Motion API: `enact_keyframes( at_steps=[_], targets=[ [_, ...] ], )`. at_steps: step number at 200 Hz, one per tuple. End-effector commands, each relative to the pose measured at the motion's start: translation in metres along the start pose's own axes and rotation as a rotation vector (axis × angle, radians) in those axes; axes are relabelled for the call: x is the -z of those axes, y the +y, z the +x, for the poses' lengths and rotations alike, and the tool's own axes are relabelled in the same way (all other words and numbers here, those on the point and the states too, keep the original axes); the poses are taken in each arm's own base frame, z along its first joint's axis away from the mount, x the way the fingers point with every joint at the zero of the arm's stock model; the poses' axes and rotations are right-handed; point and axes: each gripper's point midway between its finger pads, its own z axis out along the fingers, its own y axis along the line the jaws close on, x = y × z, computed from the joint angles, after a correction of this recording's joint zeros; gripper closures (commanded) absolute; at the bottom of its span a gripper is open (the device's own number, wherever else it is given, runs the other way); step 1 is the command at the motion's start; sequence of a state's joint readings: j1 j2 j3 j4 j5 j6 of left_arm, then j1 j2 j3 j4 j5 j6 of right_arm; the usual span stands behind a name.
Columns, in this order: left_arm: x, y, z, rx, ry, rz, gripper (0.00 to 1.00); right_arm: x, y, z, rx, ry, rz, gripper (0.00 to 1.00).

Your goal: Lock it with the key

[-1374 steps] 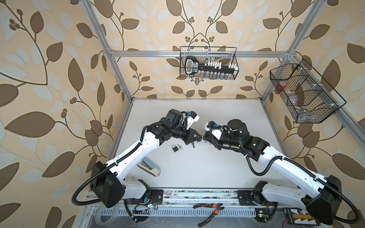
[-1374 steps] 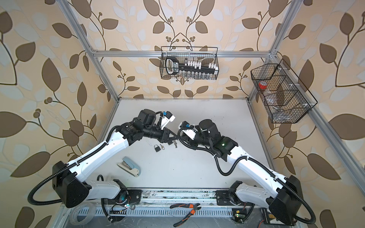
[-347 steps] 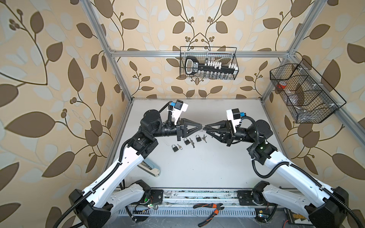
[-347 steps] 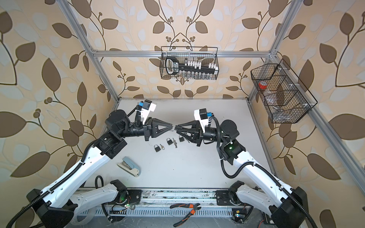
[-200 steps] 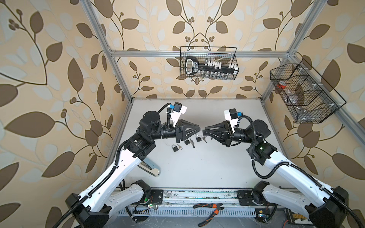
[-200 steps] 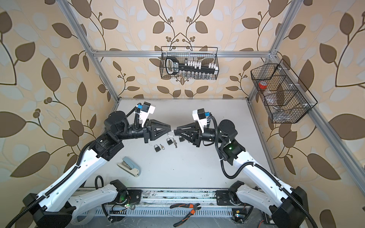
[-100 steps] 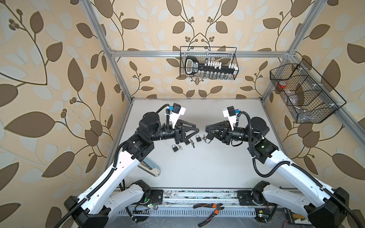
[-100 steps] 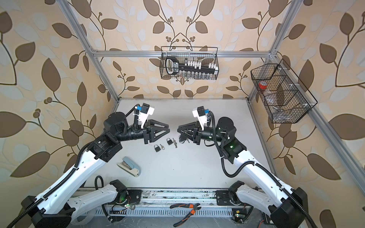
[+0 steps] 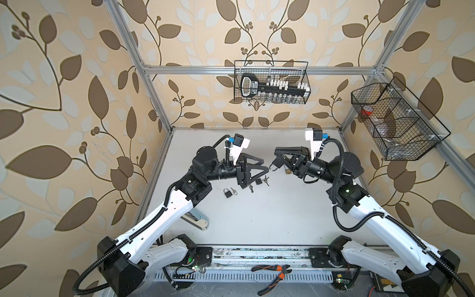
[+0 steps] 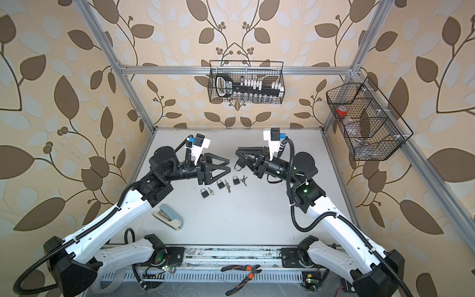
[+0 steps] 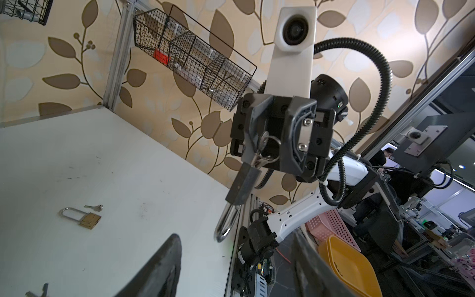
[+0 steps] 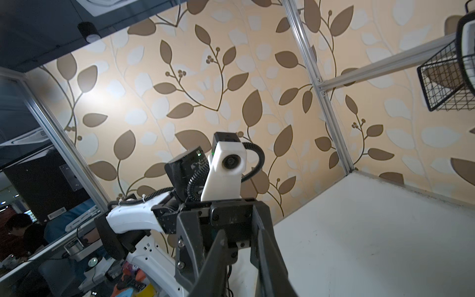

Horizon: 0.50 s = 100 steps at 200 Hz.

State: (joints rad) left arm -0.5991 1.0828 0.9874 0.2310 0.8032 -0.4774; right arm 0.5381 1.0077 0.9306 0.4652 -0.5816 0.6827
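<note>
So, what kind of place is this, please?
Probably a robot test cell in a lab: a metal frame, a left arm and right arm over a white table, and a wire basket.

Beige wallpaper (image 9: pixel 64 77) printed with brown and pale leaves on thin stems covers the walls on three sides. Silver aluminium frame bars (image 9: pixel 257 70) run up the corners and across the back wall. The white desk (image 9: pixel 257 218) is matt and lightly scuffed. A black wire basket (image 9: pixel 270 61) hangs from the back bar, and a compartmented wire basket (image 9: pixel 421 105) is on the side wall. The right wrist view shows a soft bright patch (image 12: pixel 95 95) on the wallpaper and a ceiling vent (image 12: pixel 25 138) outside the frame.
</note>
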Motion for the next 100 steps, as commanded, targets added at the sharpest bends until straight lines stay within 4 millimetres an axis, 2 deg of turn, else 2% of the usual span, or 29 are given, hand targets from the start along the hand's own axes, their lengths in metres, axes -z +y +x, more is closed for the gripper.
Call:
enact_keyframes(
  at_steps=[1,44,81,100],
  targets=[
    [-0.002,-0.026,-0.021,-0.06,-0.085,0.103,0.34,0.006,0.02,-0.041,0.011,-0.156,-0.037,1.0],
    [-0.015,-0.039,-0.019,-0.078,-0.07,0.151,0.41,0.005,0.024,-0.048,-0.016,-0.186,-0.067,1.0],
    [-0.022,-0.04,-0.019,-0.08,-0.074,0.16,0.44,0.006,0.026,-0.047,-0.028,-0.187,-0.076,1.0],
    [-0.023,-0.043,-0.02,-0.089,-0.081,0.172,0.49,0.008,0.026,-0.046,-0.037,-0.188,-0.078,1.0]
  ],
)
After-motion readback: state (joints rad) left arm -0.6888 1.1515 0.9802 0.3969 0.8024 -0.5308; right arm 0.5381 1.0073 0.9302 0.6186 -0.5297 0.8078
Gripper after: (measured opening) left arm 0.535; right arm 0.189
